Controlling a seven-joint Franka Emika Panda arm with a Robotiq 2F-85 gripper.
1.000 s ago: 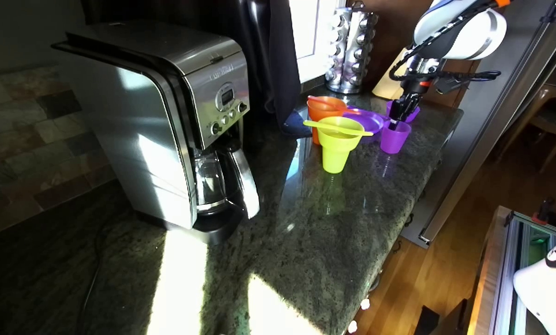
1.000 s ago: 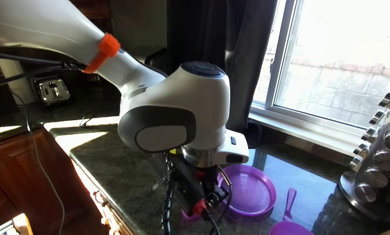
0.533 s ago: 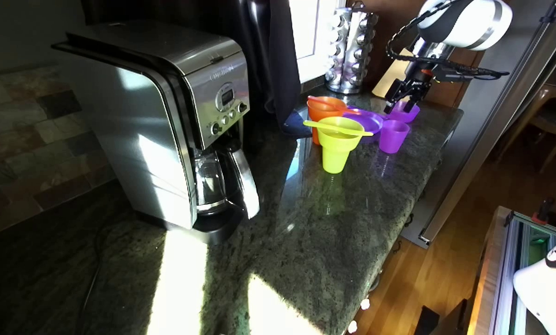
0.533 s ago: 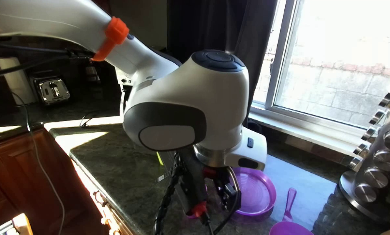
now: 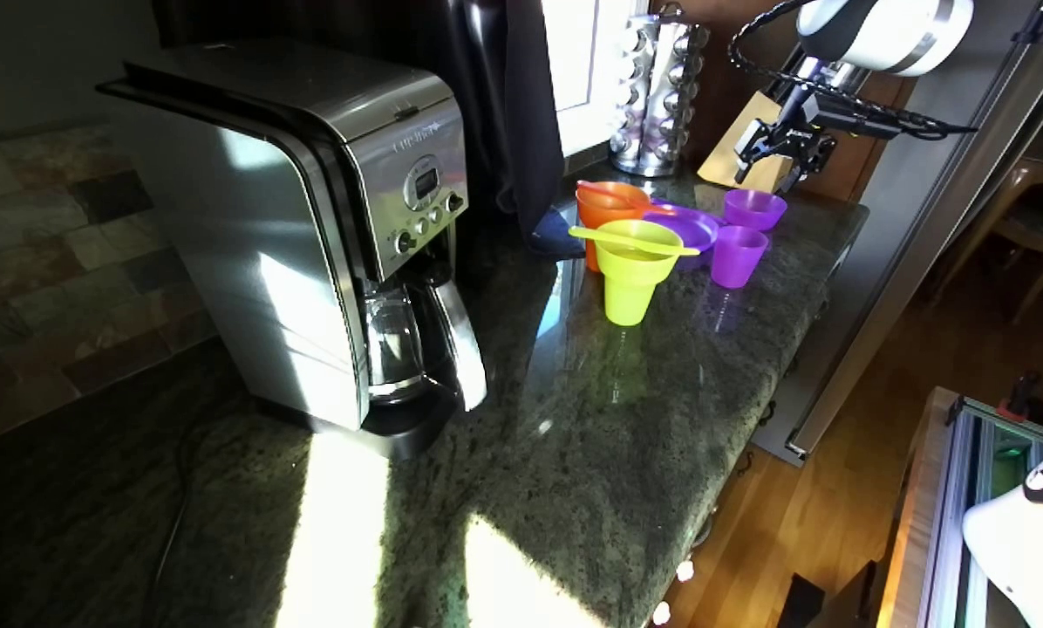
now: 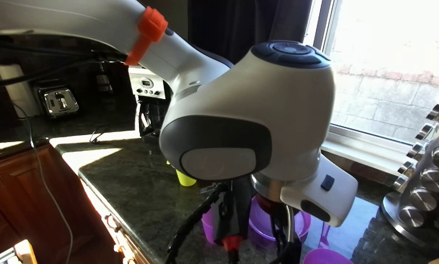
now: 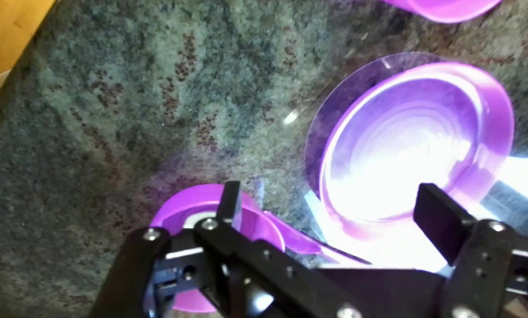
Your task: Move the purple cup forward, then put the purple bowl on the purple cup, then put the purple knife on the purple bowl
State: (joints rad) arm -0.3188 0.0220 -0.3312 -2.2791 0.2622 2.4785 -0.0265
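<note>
In an exterior view the small, shallow purple plastic bowl [image 5: 754, 209] stood upright on the dark, polished stone table [image 5: 644, 453], with the small, tapered purple plastic cup [image 5: 739, 255] upright near it at between six and seven o'clock and the flat, round purple plastic plate [image 5: 696, 227] at between eight and nine; the black, jointed gripper [image 5: 764, 181] hung at twelve o'clock from the bowl, apart from it and holding nothing. In an exterior view the bulky white robot arm [image 6: 241, 106] hid the gripper's tips, so their spread could not be told there; the bowl [image 6: 327, 257] was cut by the lower edge, with a slim purple plastic utensil [image 6: 324, 236], which I took for the task's knife, at twelve o'clock from it, and the cup [image 6: 207, 229] showed in part at between nine and ten. In the wrist view the gripper [image 7: 330, 205] was released, its fingers [image 7: 436, 216] wide apart with nothing between them, one finger crossing the sight of the bowl, which lay at seven o'clock from the centre. I judged the bowl to be next: likely light, fairly stiff thin plastic, hard to break but slick, apt to skid or swivel under a nudge. The rim seemed the best hold, one finger inside the wall and one outside, with gentle pressure, at about nine o'clock in the wrist view, away from the utensil.
</note>
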